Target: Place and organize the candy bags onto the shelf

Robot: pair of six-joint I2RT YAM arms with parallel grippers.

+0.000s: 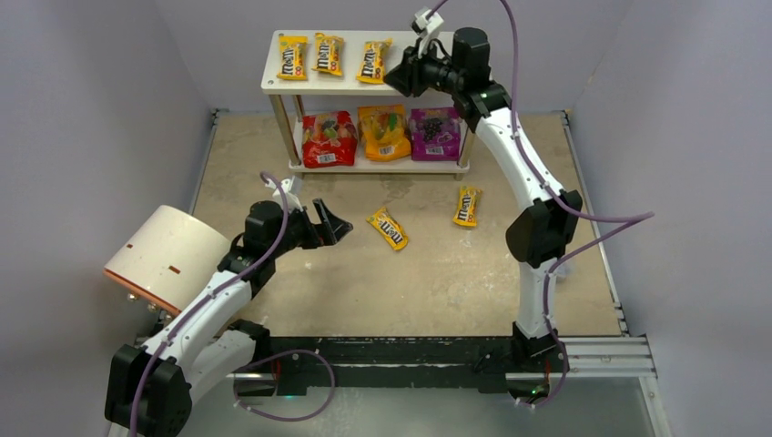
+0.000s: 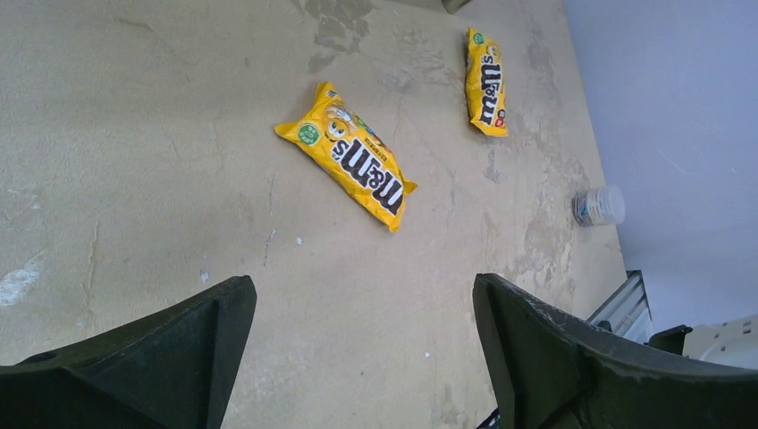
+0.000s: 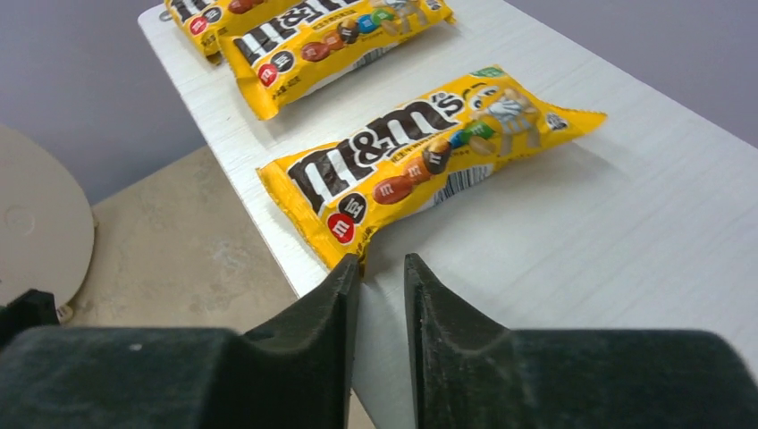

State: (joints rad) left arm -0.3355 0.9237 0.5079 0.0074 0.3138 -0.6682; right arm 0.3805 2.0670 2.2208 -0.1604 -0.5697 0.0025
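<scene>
Your right fingers [image 3: 313,331] stood a narrow slit apart, gripping nothing. Their tips were at the corner of the third yellow packet [image 3: 420,152], which lay close to the front edge of the shelf [image 1: 346,85] top board, with bare board on its right. Two more packets [image 1: 292,56] [image 1: 328,54] lay beside it. Your left fingers [image 2: 179,357] were spread wide and empty over the surface [image 2: 134,134]. Ahead lay two loose packets [image 2: 353,156] [image 2: 485,82], apart from each other, with open room around them.
</scene>
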